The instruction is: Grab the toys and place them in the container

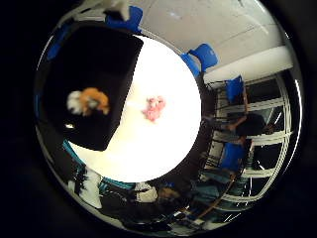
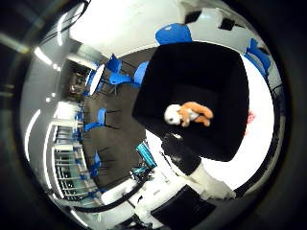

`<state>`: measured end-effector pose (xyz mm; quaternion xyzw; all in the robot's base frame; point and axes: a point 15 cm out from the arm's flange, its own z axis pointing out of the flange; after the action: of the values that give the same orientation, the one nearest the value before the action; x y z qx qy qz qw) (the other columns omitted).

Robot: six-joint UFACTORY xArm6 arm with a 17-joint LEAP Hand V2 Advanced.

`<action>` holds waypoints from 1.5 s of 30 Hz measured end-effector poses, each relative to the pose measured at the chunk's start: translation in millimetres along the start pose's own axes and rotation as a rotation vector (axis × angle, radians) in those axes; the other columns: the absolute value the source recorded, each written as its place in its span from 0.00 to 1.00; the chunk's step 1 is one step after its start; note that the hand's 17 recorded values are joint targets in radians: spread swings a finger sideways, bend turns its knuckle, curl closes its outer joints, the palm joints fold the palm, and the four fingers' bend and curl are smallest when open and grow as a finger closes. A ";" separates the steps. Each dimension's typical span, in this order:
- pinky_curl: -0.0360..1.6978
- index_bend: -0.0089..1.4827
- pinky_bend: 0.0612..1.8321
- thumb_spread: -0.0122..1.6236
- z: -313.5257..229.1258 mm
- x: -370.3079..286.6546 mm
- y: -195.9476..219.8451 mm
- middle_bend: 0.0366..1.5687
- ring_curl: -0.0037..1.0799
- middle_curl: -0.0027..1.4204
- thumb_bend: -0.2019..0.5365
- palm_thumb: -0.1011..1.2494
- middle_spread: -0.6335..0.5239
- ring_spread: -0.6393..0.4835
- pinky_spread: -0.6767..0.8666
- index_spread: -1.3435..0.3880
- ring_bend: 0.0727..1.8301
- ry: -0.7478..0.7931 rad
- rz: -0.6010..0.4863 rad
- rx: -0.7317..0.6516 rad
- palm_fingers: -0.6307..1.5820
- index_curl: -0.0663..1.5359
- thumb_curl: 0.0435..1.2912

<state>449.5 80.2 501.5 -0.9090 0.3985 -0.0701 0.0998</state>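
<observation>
a round white table [image 1: 148, 153] carries a large black square-sided container [image 2: 192, 72] set at one edge, its dark walls rising around a dark floor. blue chairs [image 1: 205, 54] stand around the table on the dark room floor, well apart from the toys. an orange and white plush toy [image 2: 189, 114] lies inside the container on its floor, its long axis running across the bin, white end toward one wall and orange limbs toward the opposite one. a small pink plush toy [image 1: 153, 108] lies on the bare tabletop just beside the container's wall, outside it; its shape is too blurred to tell which way it points. the container wall stands between the two toys. the robot's white and black hand [image 2: 192, 167] shows only as a finger reaching in at the view's edge, touching neither toy; i cannot tell whether it is clenched or released.
</observation>
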 end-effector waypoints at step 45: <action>0.19 0.11 0.26 0.74 145.7 247.7 78.0 0.14 0.18 0.23 0.25 0.53 0.55 0.74 0.75 0.56 0.23 -0.009 0.616 0.107 0.39 0.21 0.25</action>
<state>590.8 -136.1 353.5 -0.7393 0.6505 -0.0533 0.1659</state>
